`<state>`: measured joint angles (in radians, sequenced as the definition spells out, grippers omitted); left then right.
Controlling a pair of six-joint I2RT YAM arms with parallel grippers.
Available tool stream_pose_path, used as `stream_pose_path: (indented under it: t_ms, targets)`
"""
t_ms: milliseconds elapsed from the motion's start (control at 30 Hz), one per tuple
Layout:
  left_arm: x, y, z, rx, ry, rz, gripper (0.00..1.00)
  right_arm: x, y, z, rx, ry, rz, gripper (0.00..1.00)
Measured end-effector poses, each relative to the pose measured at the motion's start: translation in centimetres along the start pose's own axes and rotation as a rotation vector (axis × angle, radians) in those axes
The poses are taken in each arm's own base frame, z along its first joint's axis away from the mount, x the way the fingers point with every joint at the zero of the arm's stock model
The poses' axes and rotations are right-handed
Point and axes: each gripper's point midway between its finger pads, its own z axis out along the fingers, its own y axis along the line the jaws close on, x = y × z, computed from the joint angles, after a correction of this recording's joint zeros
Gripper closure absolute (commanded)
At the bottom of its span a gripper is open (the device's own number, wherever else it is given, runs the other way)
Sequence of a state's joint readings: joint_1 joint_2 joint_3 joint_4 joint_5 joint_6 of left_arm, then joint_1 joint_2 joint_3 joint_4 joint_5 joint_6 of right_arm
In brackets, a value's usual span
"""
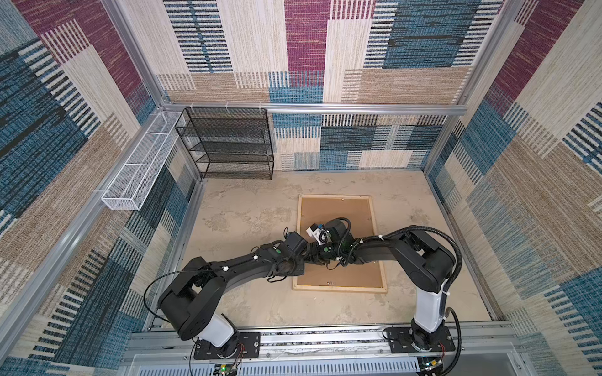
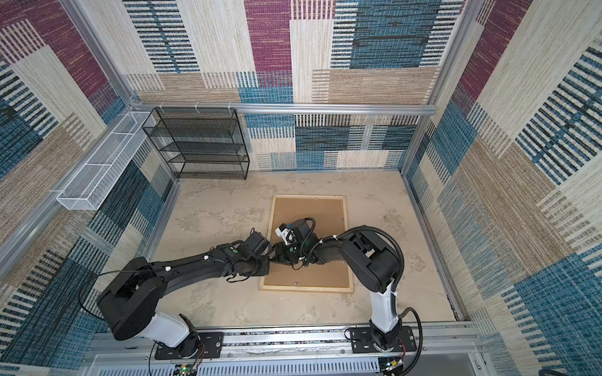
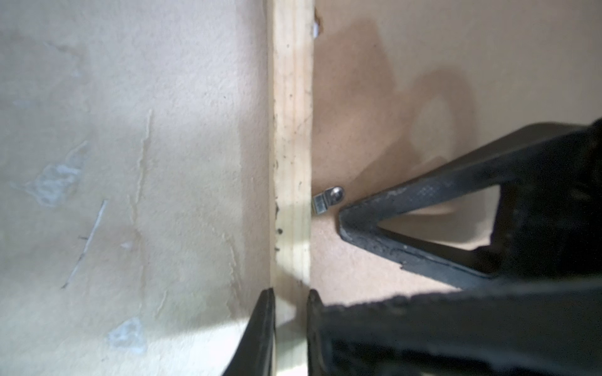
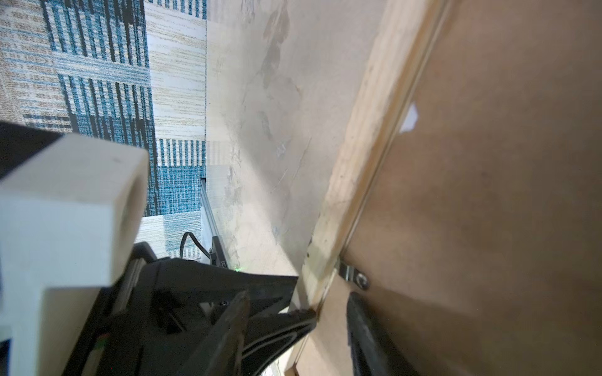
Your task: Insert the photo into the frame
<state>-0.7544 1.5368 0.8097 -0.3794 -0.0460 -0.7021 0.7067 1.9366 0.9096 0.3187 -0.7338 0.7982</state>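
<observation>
Left wrist view, one frame (image 3: 291, 130), one clip (image 3: 327, 200), left claw (image 3: 291, 293) pinching frame, right claw (image 4: 298, 299) spread

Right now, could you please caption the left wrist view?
Left tool grips the frame by its rail, beside a metal clip on the brown backing board.

Both top views reach me bright, evenly lit from overhead; table (image 1: 247, 208) shadows are faint, and the wide lens splays the walls (image 1: 65, 130) outward at the edges. Left wrist view: a bright band crosses the frame (image 3: 291, 228) just ahead of the left pincer (image 3: 290, 302), whose fingers (image 3: 265, 332) are blurred; soft double shadows lie on the board (image 3: 521, 48) ahead of it. Right wrist view: dimmer; the board beyond the right pincer (image 4: 296, 309) is shaded, and a white block (image 4: 65, 211) beside it is out of focus.
</observation>
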Motion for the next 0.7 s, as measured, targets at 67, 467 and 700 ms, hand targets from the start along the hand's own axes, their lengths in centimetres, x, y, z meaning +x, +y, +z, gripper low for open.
stream_pose_path:
  t_ms: [67, 467, 700]
  targets:
    - [0.03, -0.01, 0.06, 0.000, 0.002, 0.002, 0.85, -0.11, 0.05, 0.18, -0.012, 0.000, 0.001, 0.49]
    - [-0.02, 0.10, 0.05, -0.005, 0.001, 0.004, 0.86, -0.41, -0.01, 0.30, -0.056, -0.004, 0.018, 0.49]
    - [0.02, 0.09, 0.08, -0.002, 0.001, 0.005, 0.86, -0.52, -0.01, 0.33, -0.091, -0.013, 0.064, 0.49]
